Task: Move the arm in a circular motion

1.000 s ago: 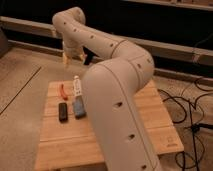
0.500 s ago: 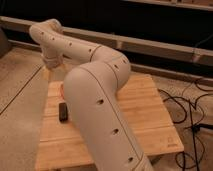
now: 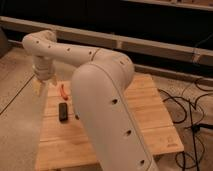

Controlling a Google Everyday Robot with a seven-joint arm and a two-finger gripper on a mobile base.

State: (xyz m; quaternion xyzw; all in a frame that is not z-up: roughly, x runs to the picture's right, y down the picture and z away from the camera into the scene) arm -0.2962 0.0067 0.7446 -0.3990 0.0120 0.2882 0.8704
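Note:
The arm (image 3: 102, 95) is a very large cream-white tube with rows of small dark holes. It rises from the bottom centre, bends at a bulbous elbow (image 3: 107, 65) and reaches left to a second joint (image 3: 37, 42). From there the wrist drops to the gripper (image 3: 42, 86), which hangs well above the back left corner of the wooden table (image 3: 145, 115). The gripper holds nothing that I can see.
A small orange-red object (image 3: 64, 91) and a black rectangular object (image 3: 63, 111) lie on the table's left side, close to the gripper. Black cables (image 3: 192, 112) run over the floor at the right. A dark wall with a pale rail (image 3: 150, 47) runs behind the table.
The arm has swung left and its far joint has dropped. The gripper has moved from above the table's back edge towards the back left corner. The items on the table have not moved.

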